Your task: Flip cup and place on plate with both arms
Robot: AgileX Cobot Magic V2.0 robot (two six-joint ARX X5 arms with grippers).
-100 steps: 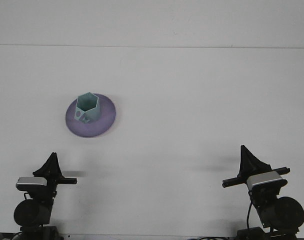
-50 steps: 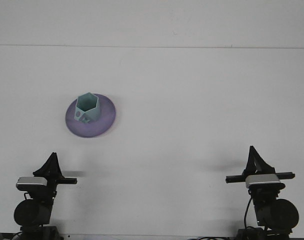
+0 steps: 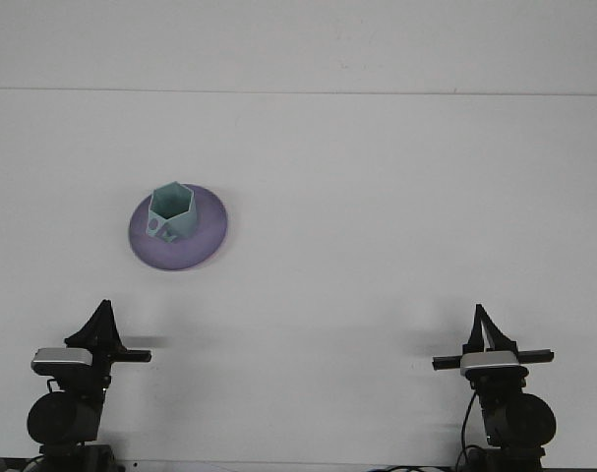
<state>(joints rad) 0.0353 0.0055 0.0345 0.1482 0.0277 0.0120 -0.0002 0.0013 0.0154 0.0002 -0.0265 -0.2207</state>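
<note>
A teal hexagonal cup [image 3: 172, 209] stands upright, mouth up, on the purple plate [image 3: 205, 236] at the left-middle of the white table. My left gripper [image 3: 103, 313] rests near the front edge on the left, well in front of the plate, its fingers pressed together in one point with nothing between them. At the front right, my right gripper [image 3: 480, 320] sits low, fingers likewise together and empty, far from the cup.
The white table [image 3: 377, 197] stretches back to a pale wall, its far edge running across the top of the view. Both arm bases stand at the front edge.
My right gripper has drawn back and sunk lower, ending slightly further left. Left arm, cup and plate have not moved.
</note>
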